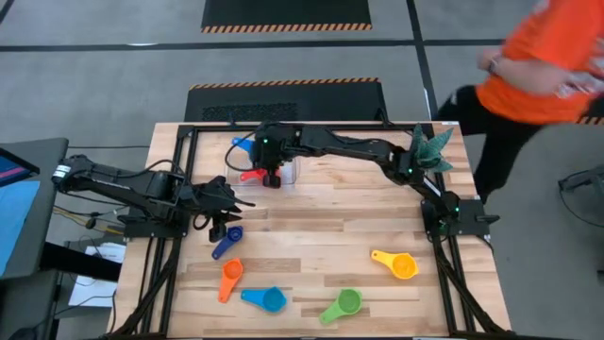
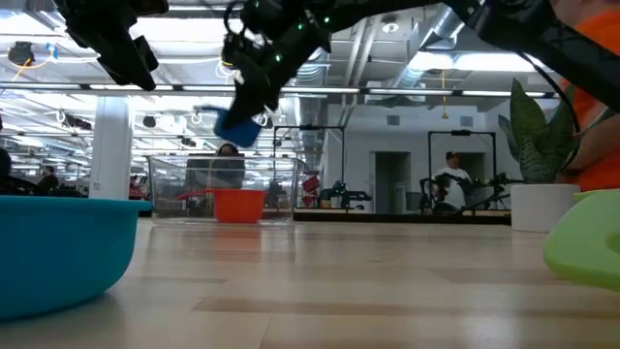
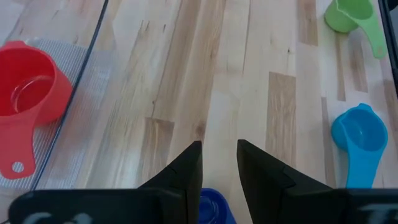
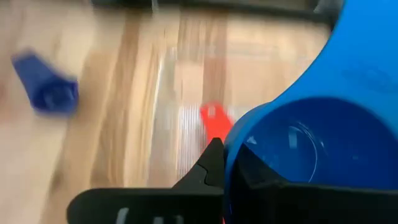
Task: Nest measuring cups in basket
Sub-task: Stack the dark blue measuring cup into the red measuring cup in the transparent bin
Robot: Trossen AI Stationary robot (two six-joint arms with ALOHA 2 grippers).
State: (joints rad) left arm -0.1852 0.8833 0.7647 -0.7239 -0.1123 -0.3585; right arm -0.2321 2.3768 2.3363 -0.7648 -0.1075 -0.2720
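My right gripper is above the table's far side, over the clear basket, shut on the blue cup. The red cup stands on its base in the basket, handle showing below the blue cup. My left gripper hangs open above the dark blue cup, well clear of the table in the low view. Orange, light blue, green and yellow cups lie along the near side. My right gripper holds the blue cup by its bowl rim, one finger outside the wall and the other seemingly inside the bowl. It comes from above and the right, slanting down. The cup hangs lifted clear below the fingers, above the basket.
A white plant pot with its green plant stands at the far right. A person in orange moves beyond the far right corner. Bare wood lies mid-table between the basket and the near cups.
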